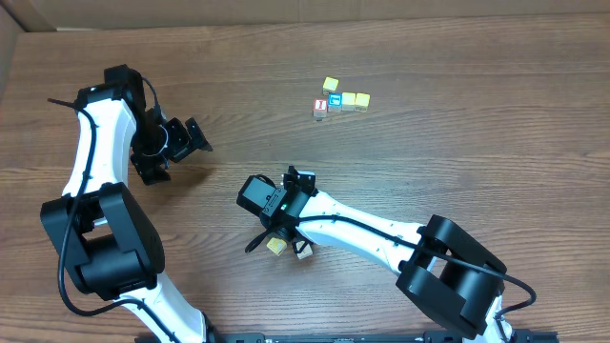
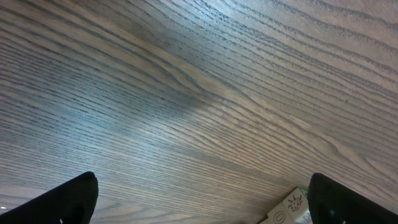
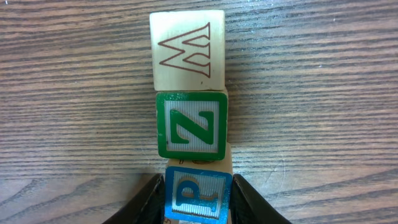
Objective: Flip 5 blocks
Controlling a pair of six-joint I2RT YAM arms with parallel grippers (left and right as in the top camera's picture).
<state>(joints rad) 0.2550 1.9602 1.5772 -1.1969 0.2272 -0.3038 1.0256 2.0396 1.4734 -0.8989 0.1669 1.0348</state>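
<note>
Evidently pinching the blue P block by its sides in the narrowed right claw, likely to tip it; touching at its 12 o'clock, the green Z block, then the cream W block; holding the left claw wide above the bench, out of the way.

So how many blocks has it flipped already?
Done: I can't tell what's flipped yet. In hand: the right gripper is closed on the blue P block. Maybe still to do: the green Z block and cream W block sit in a row beside it. The left gripper is open, holding nothing.
</note>
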